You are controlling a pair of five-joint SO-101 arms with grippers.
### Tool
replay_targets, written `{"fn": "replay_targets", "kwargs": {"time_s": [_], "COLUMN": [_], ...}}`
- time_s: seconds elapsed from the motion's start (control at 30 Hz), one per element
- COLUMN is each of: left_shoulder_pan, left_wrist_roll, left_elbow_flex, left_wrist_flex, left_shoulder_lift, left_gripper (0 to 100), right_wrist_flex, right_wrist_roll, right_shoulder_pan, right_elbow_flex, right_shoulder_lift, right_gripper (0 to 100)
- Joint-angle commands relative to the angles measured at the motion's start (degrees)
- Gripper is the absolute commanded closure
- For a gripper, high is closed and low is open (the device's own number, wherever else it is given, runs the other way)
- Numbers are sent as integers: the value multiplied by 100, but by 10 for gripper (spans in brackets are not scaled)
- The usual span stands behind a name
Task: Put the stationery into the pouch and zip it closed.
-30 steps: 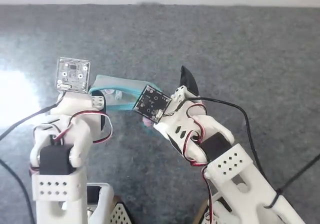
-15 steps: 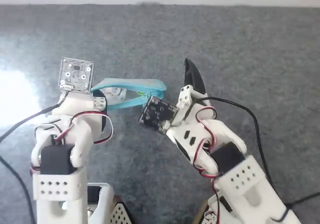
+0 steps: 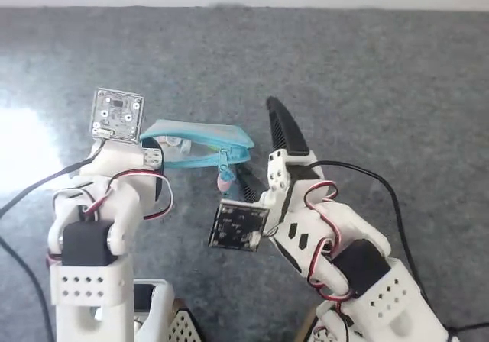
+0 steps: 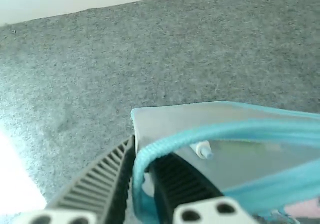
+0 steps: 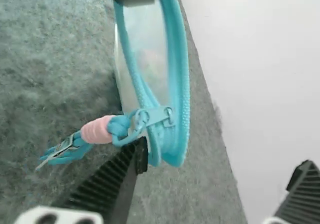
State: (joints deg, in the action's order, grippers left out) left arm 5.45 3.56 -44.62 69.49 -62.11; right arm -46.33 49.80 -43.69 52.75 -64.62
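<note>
one second on, and more to see of the pouch [image 3: 195,145]: hanging, as far as can be told, above the grey bench [image 3: 382,59] between the two arms, clear-walled with a teal zip, no longer half covered at the end nearer the right arm. seems stretched a little farther toward that arm than before. shows a small white item [image 4: 202,151] through the wall, so at least some stationery judged to be inside. carries its slider [image 5: 156,116] close to the end away from the left arm, with a pink-beaded pull [image 5: 97,131] trailing off beside it. cannot tell joined from gaping along the zip behind the slider. clamped at the opposite end by the left end effector [image 4: 142,151], fingers together on the teal edge, placed much as before. let go, by the look of it, by the right end effector [image 5: 220,156]: drawn back toward its own base, fingers wide apart, one finger just beside the pull, nothing between them. probably marks the end of a zip stroke or a slipped grip; calls for a look along the seam before counting the task done.
</note>
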Motion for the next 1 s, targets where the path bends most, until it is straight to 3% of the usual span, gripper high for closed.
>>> {"fn": "replay_targets", "kwargs": {"time_s": [0.0, 0.3, 0.73, 0.87, 0.97], "left_shoulder_pan": [-9, 0, 0, 0, 0], "left_wrist_roll": [18, 18, 105, 105, 105], "left_elbow_flex": [57, -48, -48, -48, -40], "left_wrist_flex": [9, 9, 0, -9, -9], "left_shoulder_lift": [-44, -79, -88, -88, -88], "left_gripper": [989, 989, 989, 989, 989], "right_wrist_flex": [233, 356, 356, 321, 154], "right_wrist_roll": [70, 62, -9, -862, -1108], "right_shoulder_pan": [-22, 40, -66, -40, 66], "right_elbow_flex": [-466, -1222, -958, -958, -958], "right_shoulder_lift": [620, 2044, 2123, 2123, 2132], "right_gripper": [564, 573, 835, 998, 985]}}
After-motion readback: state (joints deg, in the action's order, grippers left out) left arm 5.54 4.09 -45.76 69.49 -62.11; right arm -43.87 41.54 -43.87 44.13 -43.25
